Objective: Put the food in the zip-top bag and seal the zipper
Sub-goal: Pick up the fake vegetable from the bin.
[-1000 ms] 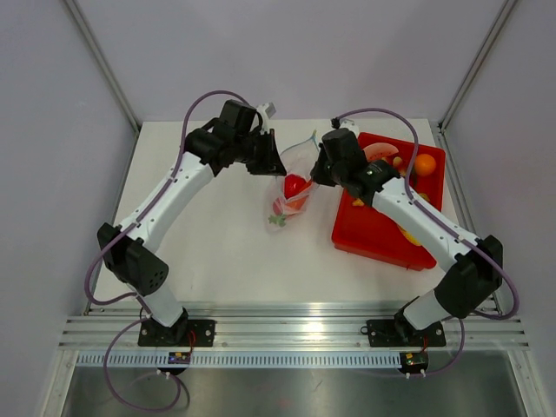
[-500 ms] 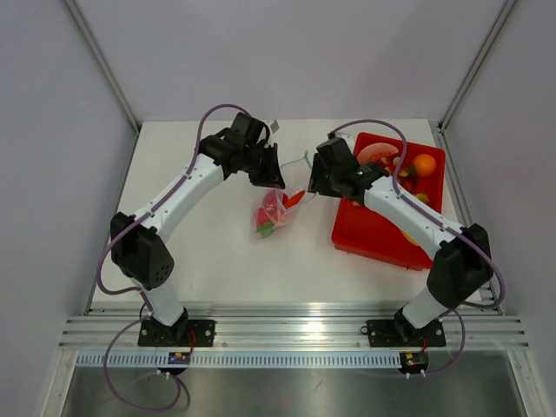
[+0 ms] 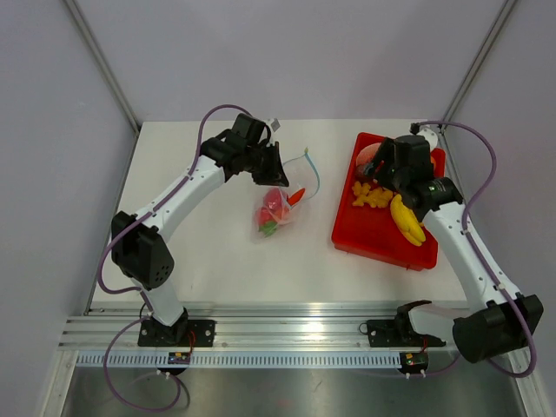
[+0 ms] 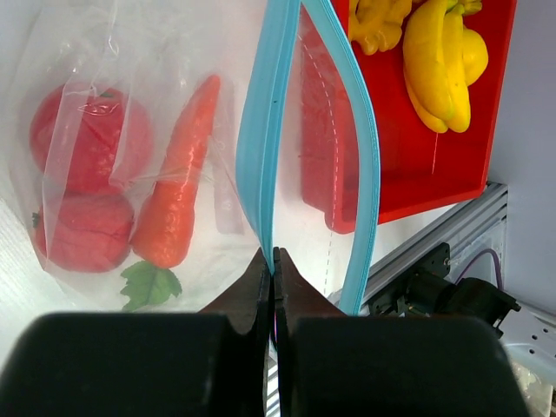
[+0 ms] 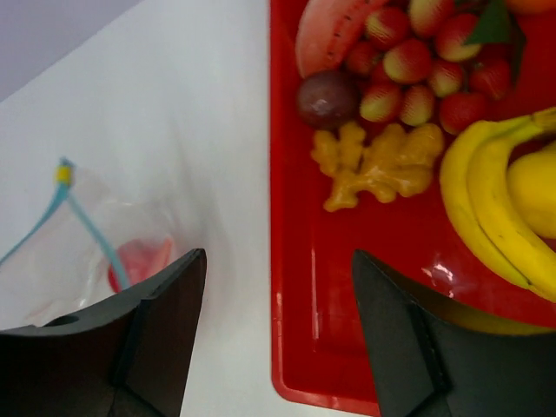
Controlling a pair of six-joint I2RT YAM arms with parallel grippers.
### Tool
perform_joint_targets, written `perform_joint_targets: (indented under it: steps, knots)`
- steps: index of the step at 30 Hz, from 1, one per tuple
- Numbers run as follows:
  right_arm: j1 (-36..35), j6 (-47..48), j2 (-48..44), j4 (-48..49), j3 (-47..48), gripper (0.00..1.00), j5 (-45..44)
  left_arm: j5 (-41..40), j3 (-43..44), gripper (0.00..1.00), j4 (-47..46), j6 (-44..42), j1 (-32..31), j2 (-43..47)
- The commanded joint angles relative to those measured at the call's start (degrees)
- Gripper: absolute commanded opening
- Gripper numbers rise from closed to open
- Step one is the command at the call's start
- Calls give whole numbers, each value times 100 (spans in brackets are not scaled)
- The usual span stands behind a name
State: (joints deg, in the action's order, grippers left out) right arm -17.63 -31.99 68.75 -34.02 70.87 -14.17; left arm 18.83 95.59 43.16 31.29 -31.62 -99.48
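The zip-top bag (image 3: 274,211) lies on the table with red tomatoes (image 4: 87,130) and a carrot (image 4: 178,200) inside. My left gripper (image 4: 274,252) is shut on one side of the light blue zipper (image 4: 261,139), and the bag's mouth gapes open. In the top view the left gripper (image 3: 271,170) is at the bag's upper end. My right gripper (image 5: 278,254) is open and empty above the left edge of the red tray (image 5: 347,287). More food lies just ahead of it: ginger (image 5: 382,169), a purple fruit (image 5: 328,97), strawberries (image 5: 417,61) and bananas (image 5: 486,191).
The red tray (image 3: 378,236) sits at the right of the table, with the right gripper (image 3: 372,172) over its far left part. A watermelon slice (image 5: 326,35) lies at the tray's far end. White table separates the bag (image 5: 95,252) from the tray.
My right gripper let go of the bag, opened, and swung right over the tray. The bag sank to the table, held only by the left gripper.
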Motion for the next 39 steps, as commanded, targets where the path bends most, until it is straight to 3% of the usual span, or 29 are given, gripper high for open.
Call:
perform_joint_targets:
  steps: [1,6,19,26,39]
  knots:
    - [680,-105,313,237,-363,75,572,33,152,0,-325,-8,-90,17]
    - [1279,-825,981,860,-522,79,1030,-38,179,0,-448,-132,-292,-27]
    - [1490,-2926,2642,2250,-452,84,1224,393,-190,0,-809,-668,-319,87]
    - [1543,-3261,3416,2865,-293,87,1400,394,-321,0,-782,-843,-336,218]
    - [1640,-3507,3918,3156,-118,86,1391,349,-480,0,-712,-940,-336,280]
